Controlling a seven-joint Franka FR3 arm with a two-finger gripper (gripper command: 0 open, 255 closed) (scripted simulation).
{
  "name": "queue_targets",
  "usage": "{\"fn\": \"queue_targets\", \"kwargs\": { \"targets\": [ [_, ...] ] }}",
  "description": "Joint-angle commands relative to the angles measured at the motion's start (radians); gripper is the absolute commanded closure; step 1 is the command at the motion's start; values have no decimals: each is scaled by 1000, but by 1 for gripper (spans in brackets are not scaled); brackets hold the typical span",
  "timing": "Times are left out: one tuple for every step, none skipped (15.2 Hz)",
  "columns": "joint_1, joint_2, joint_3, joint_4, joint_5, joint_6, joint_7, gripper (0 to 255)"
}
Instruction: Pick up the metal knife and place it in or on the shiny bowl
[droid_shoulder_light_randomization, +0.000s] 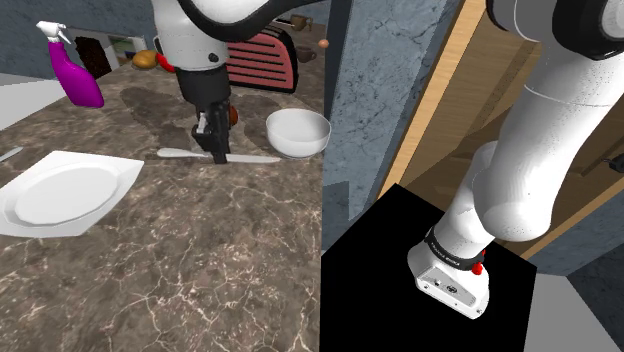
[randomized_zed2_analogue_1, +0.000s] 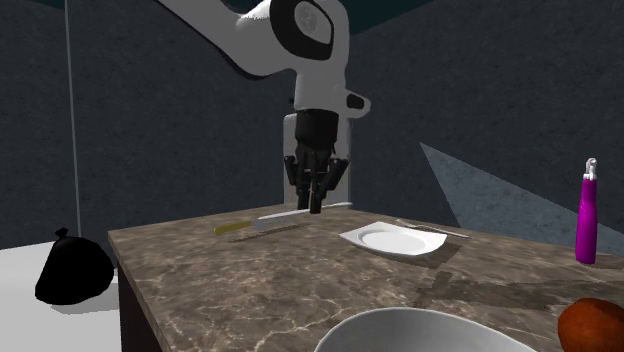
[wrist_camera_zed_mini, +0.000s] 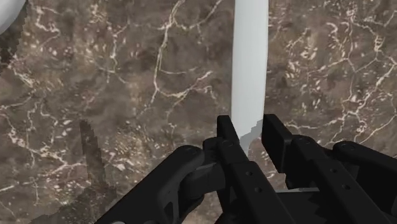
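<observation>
- My black two-finger gripper (droid_shoulder_light_randomization: 215, 150) is down at the marbled brown countertop (droid_shoulder_light_randomization: 200, 260), pointing straight down over the middle of the knife (droid_shoulder_light_randomization: 250, 158).
- The knife is held a little above the countertop. It has a pale blade and, in the second exterior view, a yellowish handle.
- In the wrist view the pale blade (wrist_camera_zed_mini: 249, 63) runs away from me between my two fingers (wrist_camera_zed_mini: 229, 135). They sit against its two edges, so I judge that I am clasping the blade, not merely straddling it.
- The bowl (droid_shoulder_light_randomization: 298, 143) is pale and glossy. It stands upright on the countertop just beside the knife's end, toward the shoulder view's right.
- A white square plate (droid_shoulder_light_randomization: 65, 193) lies well apart on the other side. A purple spray bottle (droid_shoulder_light_randomization: 72, 70) and a red toaster (droid_shoulder_light_randomization: 265, 60) stand farther back.
- Step in hand, as I judge it: the grasp is made, and the knife is lifted a little.
- The next move calls for a further straight lift with the blade kept level, since a thin blade can pivot in a narrow pinch.
- After that comes a short carry toward the bowl, high enough to pass over its rim, and a release above its hollow.
</observation>
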Motion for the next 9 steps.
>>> {"fn": "queue_targets", "kwargs": {
  "targets": [
    [-23,-36,-15,-37,11,2,-41,255],
    [-37,-55,-26,-58,16,5,-66,255],
    [-50,-72,-36,-77,20,7,-91,255],
    [-63,-88,-47,-95,24,9,-116,255],
    [-76,-103,-59,-112,26,11,-141,255],
    [-88,-117,-71,-127,28,13,-166,255],
    [-100,-130,-83,-142,30,14,-191,255],
    [-112,-142,-95,-155,31,15,-215,255],
    [-124,-153,-107,-167,31,15,-240,255]
  ]
}}
